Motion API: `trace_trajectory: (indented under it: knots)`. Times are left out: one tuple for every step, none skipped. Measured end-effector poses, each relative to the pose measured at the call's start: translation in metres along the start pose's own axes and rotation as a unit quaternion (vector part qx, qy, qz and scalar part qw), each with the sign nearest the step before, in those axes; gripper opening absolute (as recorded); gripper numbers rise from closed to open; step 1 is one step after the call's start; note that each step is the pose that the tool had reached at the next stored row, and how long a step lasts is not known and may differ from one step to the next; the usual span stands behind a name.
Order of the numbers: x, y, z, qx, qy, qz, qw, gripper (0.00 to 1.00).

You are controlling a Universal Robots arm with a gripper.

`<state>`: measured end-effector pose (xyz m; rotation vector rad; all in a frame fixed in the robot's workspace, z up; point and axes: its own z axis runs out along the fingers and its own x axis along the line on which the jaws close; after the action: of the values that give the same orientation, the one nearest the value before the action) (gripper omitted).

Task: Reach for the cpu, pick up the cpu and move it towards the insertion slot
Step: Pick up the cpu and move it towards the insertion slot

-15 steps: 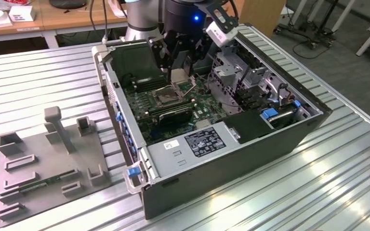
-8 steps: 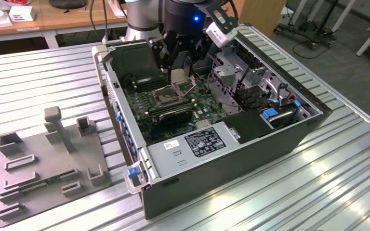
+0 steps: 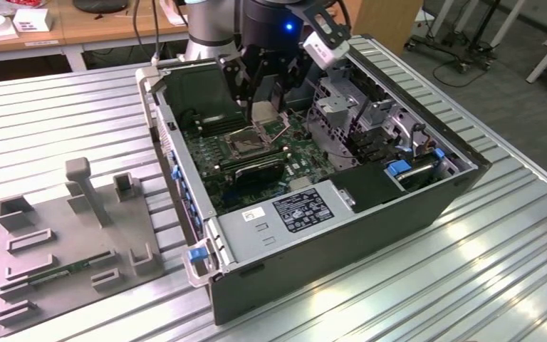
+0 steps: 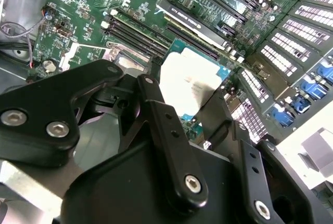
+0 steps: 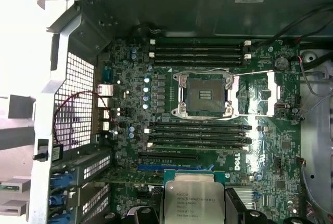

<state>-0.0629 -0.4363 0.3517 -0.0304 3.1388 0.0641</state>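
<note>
- Inside the open computer case (image 3: pixel 350 214), lying on its side on the slatted metal worktop (image 3: pixel 501 271), the hand (image 3: pixel 266 100) is seen lowered over the green motherboard (image 3: pixel 254 153).
- The cpu (image 4: pixel 193 80) is grasped between the black fingers (image 4: pixel 156 115) of the hand; its silvery top is seen in both wrist views (image 5: pixel 193 203).
- The chip is held above the board, clear of it, near the long black memory slots (image 5: pixel 197 133).
- The insertion slot (image 5: pixel 205 95), with its shiny frame and dark centre, is seen uncovered in the first wrist view, apart from the held chip, with one bank of memory slots between them.
- On the exterior view's left, a grey plastic holder (image 3: pixel 65 249) is set on the worktop beside the case.
</note>
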Motion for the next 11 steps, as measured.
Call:
trace_trajectory:
  knots:
    - [0.0, 0.0003, 0.0, 0.0, 0.0, 0.0, 1.0, 0.54]
    - [0.0, 0.0006, 0.0001, 0.0, 0.0, 0.0, 1.0, 0.54]
    - [0.0, 0.0009, 0.0001, 0.0, 0.0, 0.0, 1.0, 0.54]
    - [0.0, 0.0012, 0.0001, 0.0, 0.0, 0.0, 1.0, 0.54]
    - [0.0, 0.0014, 0.0001, 0.0, 0.0, 0.0, 1.0, 0.54]
    - [0.0, 0.0017, 0.0002, 0.0, 0.0, 0.0, 1.0, 0.54]
    - [0.0, 0.0019, 0.0002, 0.0, 0.0, 0.0, 1.0, 0.54]
    - [0.0, 0.0021, 0.0002, 0.0, 0.0, 0.0, 1.0, 0.54]
    - [0.0, 0.0024, 0.0002, 0.0, 0.0, 0.0, 1.0, 0.54]
    - [-0.0001, 0.0026, 0.0002, 0.0, 0.0, 0.0, 1.0, 0.54]
    - [0.0, 0.0028, 0.0002, 0.0, 0.0, 0.0, 1.0, 0.54]
